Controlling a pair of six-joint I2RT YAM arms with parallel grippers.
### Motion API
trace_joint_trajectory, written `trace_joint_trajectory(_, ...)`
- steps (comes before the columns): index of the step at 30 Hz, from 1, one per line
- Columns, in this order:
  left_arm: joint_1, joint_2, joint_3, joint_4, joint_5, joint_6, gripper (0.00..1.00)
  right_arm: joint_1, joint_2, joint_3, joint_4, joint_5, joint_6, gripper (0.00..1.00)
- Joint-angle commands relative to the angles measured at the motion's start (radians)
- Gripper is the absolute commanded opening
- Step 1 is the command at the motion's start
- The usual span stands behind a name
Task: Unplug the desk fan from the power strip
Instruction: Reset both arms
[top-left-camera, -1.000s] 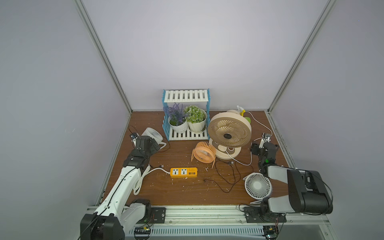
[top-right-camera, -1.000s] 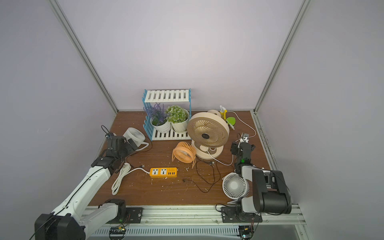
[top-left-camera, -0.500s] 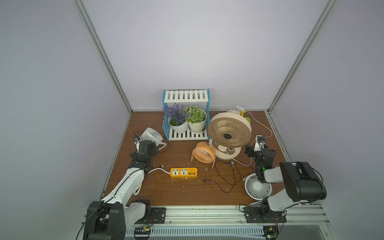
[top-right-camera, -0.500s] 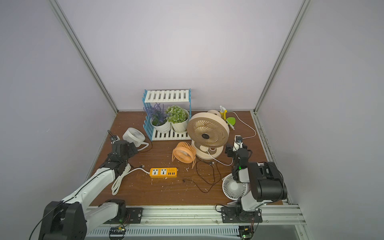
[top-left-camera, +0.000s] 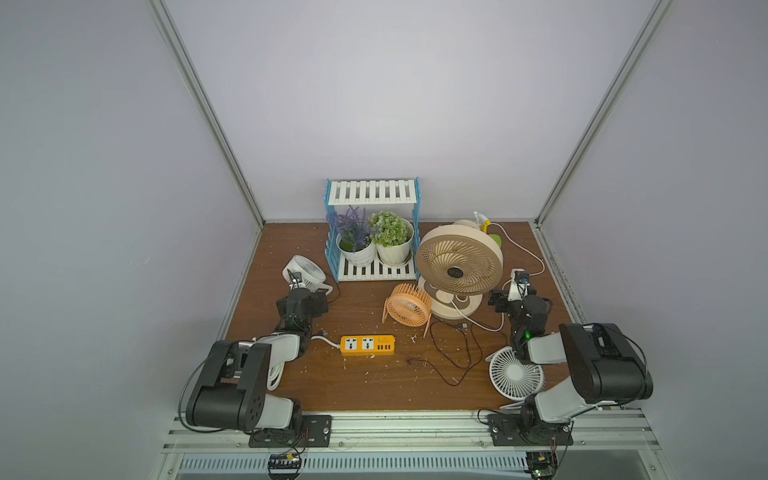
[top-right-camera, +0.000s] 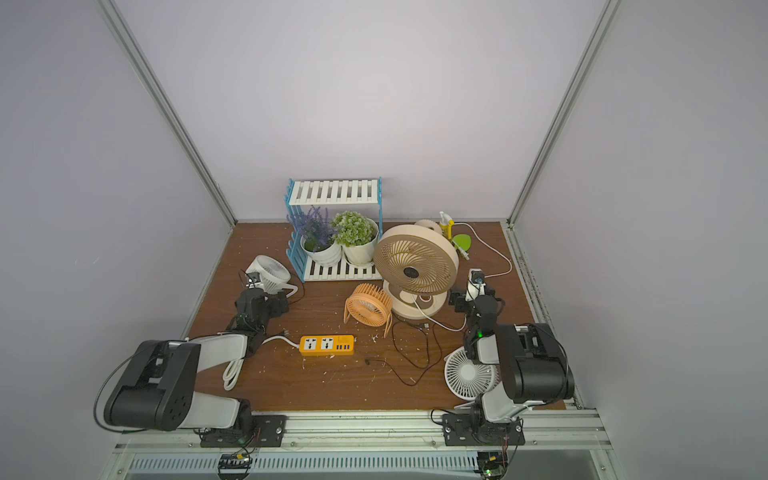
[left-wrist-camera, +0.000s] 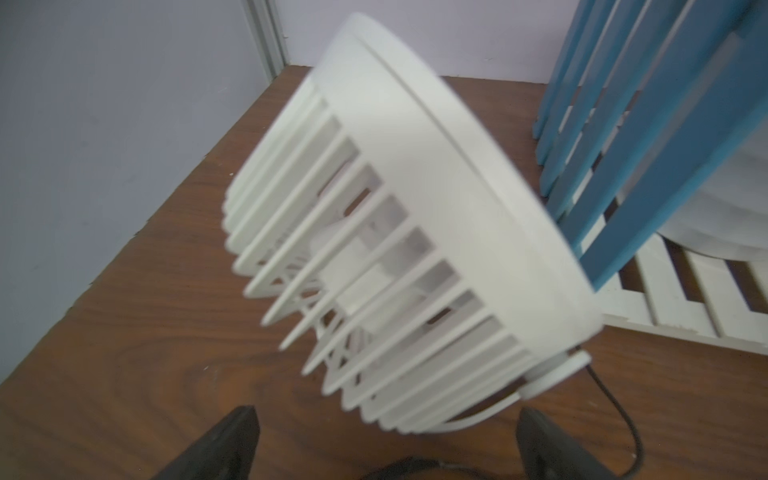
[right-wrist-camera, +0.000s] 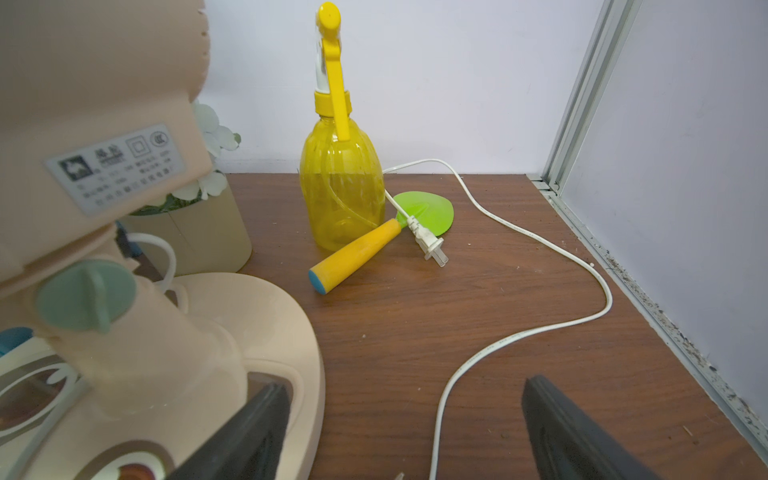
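Where cord (right-wrist-camera: 498, 344) ends, plug (right-wrist-camera: 429, 242) (white) lies.

Both arms were folded low, upper links tipped back over the bases and forearms reaching forward.

The left arm (top-left-camera: 276, 345) ended in the left gripper (top-left-camera: 302, 296), which pointed away from its base. In the left wrist view its two black fingers (left-wrist-camera: 226, 446) were spread wide with nothing clamped between them.

The right arm (top-left-camera: 544, 349) ran forward to the right gripper (top-left-camera: 509, 297), with the wrist angled slightly inward. In the right wrist view its fingers (right-wrist-camera: 561, 428) were far apart and gripped nothing.
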Motion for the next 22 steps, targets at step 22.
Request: trace_joint_trajectory(22,0.009,0.084,-0.021,0.247,0.059,0.042,1.00,0.010,-0.004,0.045,-0.063,0.000,-0.019,0.95)
